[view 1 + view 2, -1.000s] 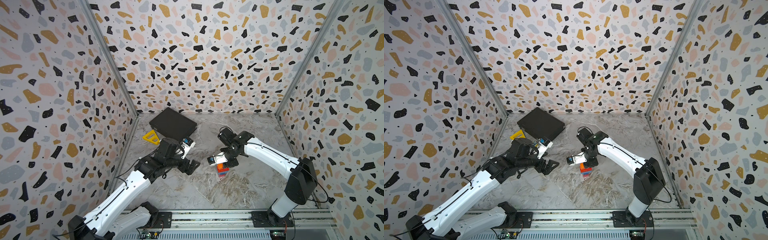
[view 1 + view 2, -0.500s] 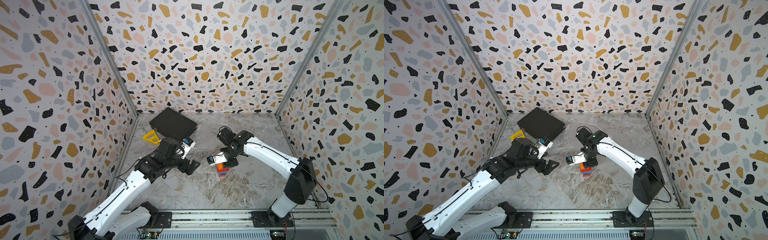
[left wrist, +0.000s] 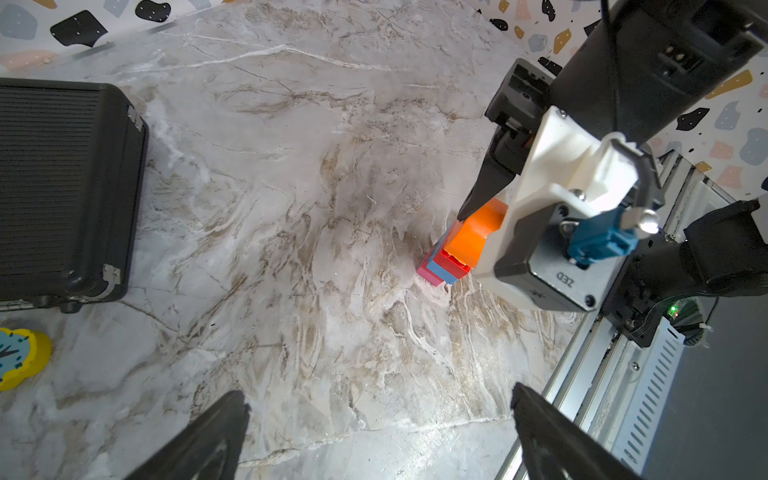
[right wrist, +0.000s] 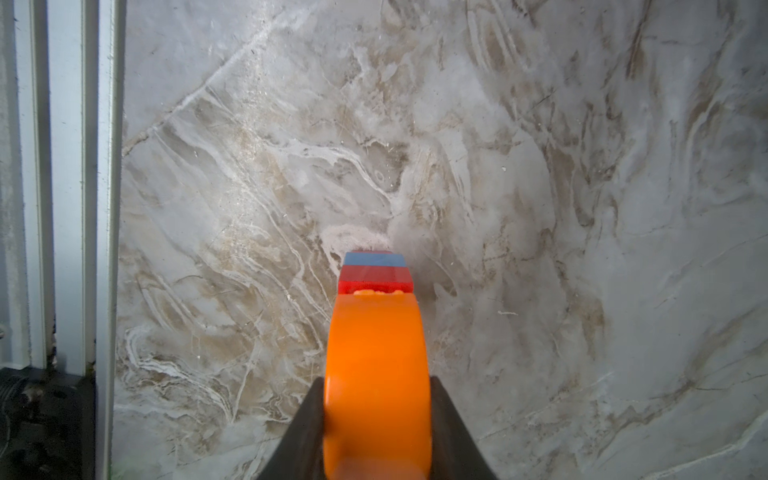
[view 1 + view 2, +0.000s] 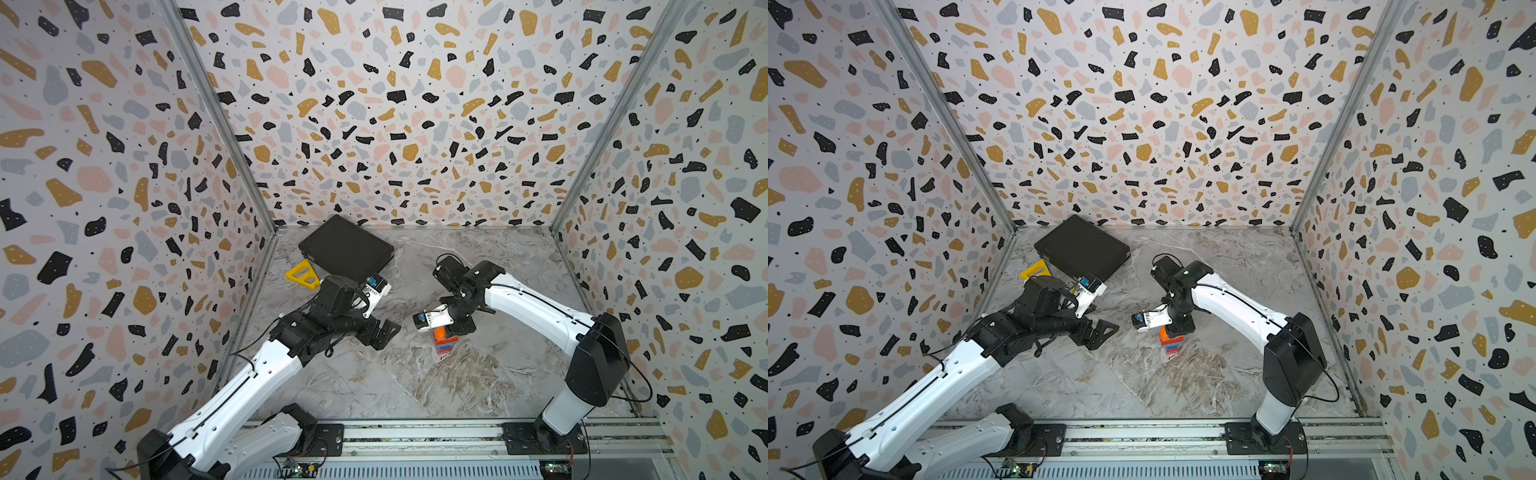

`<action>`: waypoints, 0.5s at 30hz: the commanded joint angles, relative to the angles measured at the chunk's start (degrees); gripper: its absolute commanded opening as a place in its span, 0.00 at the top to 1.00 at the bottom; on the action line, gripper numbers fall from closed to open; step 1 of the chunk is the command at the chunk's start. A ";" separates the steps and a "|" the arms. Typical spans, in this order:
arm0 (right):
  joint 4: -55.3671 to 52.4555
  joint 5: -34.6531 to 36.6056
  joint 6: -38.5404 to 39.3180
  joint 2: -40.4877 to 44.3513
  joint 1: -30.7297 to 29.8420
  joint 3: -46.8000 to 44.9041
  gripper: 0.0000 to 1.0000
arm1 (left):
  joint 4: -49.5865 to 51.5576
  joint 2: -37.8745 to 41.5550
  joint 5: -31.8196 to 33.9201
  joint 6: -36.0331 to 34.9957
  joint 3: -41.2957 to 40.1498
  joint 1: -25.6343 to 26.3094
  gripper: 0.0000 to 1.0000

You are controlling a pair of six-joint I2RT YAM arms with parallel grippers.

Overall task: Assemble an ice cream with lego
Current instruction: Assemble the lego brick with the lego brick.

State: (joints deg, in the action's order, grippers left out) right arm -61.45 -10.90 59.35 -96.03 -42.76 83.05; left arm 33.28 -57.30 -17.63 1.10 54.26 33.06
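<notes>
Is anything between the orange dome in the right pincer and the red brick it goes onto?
Nothing visible does. The right pincer is shut on the orange dome, right atop the red brick; whether it is fully seated is unclear.

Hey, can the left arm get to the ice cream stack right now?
Probably only its lower layers: bare table lies between the open left gripper and the ice cream, but the right gripper is shut on its orange dome.

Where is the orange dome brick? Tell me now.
Mid-table in both top views, the orange dome tops the brick stack, clamped in the right gripper.
</notes>
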 commanded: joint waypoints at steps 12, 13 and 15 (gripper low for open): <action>-2.02 -0.50 -1.59 -1.07 -0.30 0.81 0.84 | -1.37 -0.04 -1.01 -0.35 -0.31 -0.39 0.01; -2.02 -0.53 -1.74 -0.99 -0.30 0.68 0.84 | -1.33 -0.08 -1.09 -0.32 -0.33 -0.45 0.00; -2.12 -0.68 -1.87 -0.66 -0.30 0.46 0.84 | -1.38 -0.06 -1.14 -0.32 -0.37 -0.42 0.00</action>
State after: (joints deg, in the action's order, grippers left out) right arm -61.56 -10.94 58.26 -96.18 -42.76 83.09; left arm 33.28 -57.30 -17.80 1.10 54.26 33.06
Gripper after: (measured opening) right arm 0.326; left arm 0.995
